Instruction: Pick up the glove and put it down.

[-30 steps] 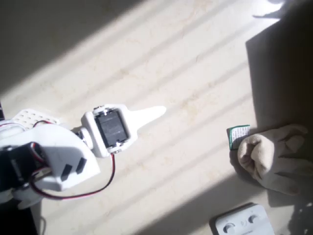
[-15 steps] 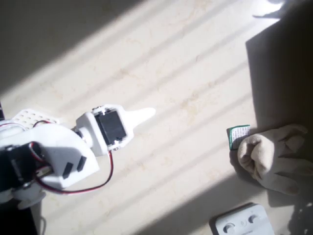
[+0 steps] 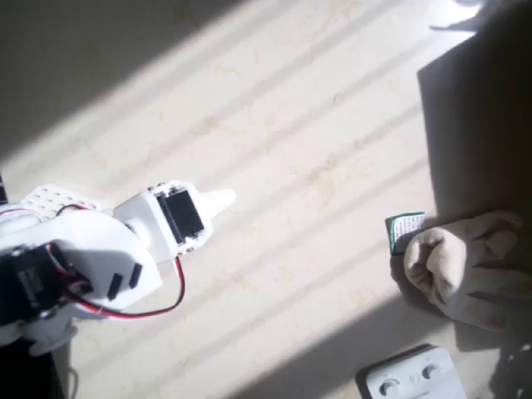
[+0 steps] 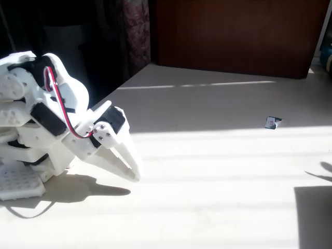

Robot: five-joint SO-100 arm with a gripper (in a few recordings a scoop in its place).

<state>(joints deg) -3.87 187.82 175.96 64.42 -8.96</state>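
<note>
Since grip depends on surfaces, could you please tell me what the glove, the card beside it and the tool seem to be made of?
The glove looks like soft cream fabric, matte, with lumpy, creased fingers. The card seems to be printed paper or thin plastic, green and white; too small to tell which. The tool looks like hard white plastic, smooth and rigid, probably printed.

Open worktop [image 3: 316, 166]: bare from gripper [image 3: 218, 202] across the centre as far as the card and glove. Obstructions at the right edge, overhead view: glove [image 3: 465, 266]; green card [image 3: 405, 229] touching its left; white device [image 3: 411, 376] near the bottom-right corner.
</note>
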